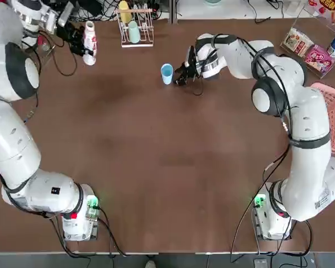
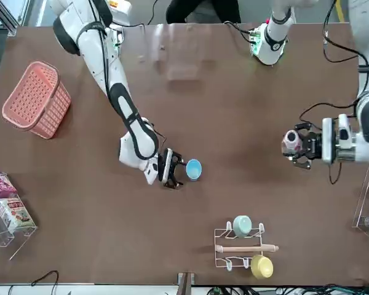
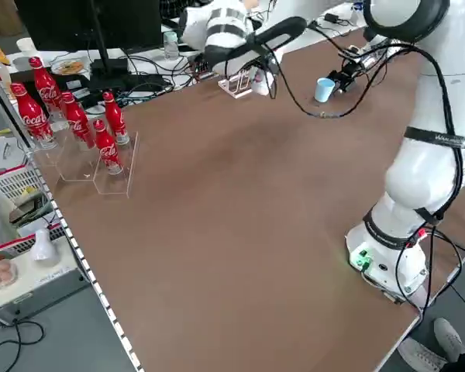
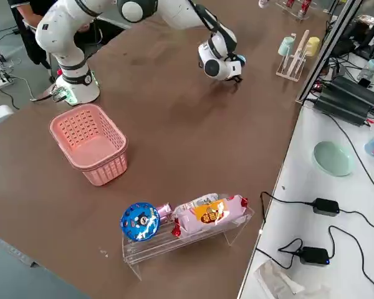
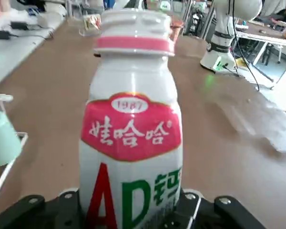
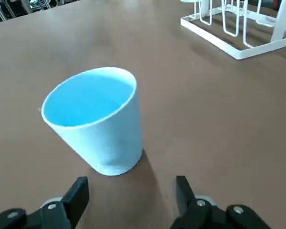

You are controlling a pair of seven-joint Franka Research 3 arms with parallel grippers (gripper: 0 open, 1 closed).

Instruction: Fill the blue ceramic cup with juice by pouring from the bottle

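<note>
- Two arms are at work, and we see the left gripper (image 5: 132,210) clenched around the small white plastic bottle with the red label (image 5: 131,126), near the white wire rack (image 1: 137,28).
- We see that bottle looking upright in the left wrist view (its red label faces that camera).
- We find the light-blue cylindrical cup (image 6: 102,124) standing upright on the brown table (image 1: 156,167), its mouth up.
- We see the right gripper (image 6: 132,191) released, its fingers apart and just beside the cup (nothing between them).
- We spot a pale mint-green cup (image 1: 134,32) and a yellow cup (image 1: 124,11) on the rack.
</note>
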